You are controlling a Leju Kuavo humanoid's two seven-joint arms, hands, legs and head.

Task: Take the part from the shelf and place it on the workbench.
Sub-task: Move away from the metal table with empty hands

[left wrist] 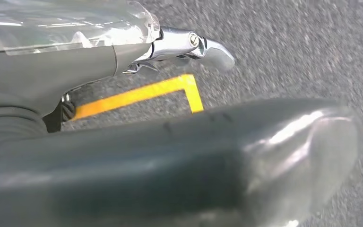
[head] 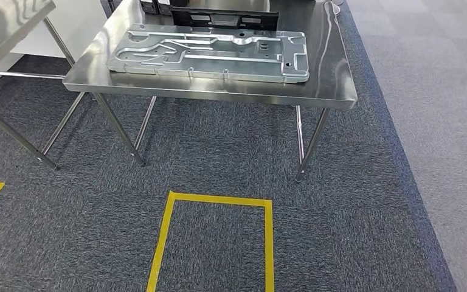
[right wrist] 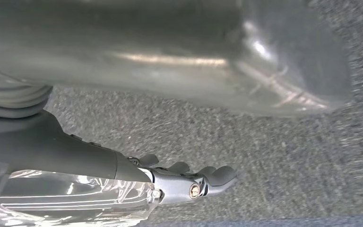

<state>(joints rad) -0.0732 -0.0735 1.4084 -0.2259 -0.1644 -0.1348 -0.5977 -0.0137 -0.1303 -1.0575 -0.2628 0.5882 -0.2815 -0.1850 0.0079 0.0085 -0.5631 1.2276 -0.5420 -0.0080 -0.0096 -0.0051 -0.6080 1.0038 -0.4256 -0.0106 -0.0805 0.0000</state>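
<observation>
— What does the wrist camera catch of the left hand?
— A grey thumb lies large and blurred across the frame, with a bright sheen near its tip. Beyond it, a silvery metal finger sticks out past a clear plastic wrap and a dark grey cover. Nothing sits in the hand, and the thumb and finger lie apart.
— And below it?
— Speckled grey carpet, with a corner of yellow tape marked on it, showing between the finger and the thumb.
</observation>
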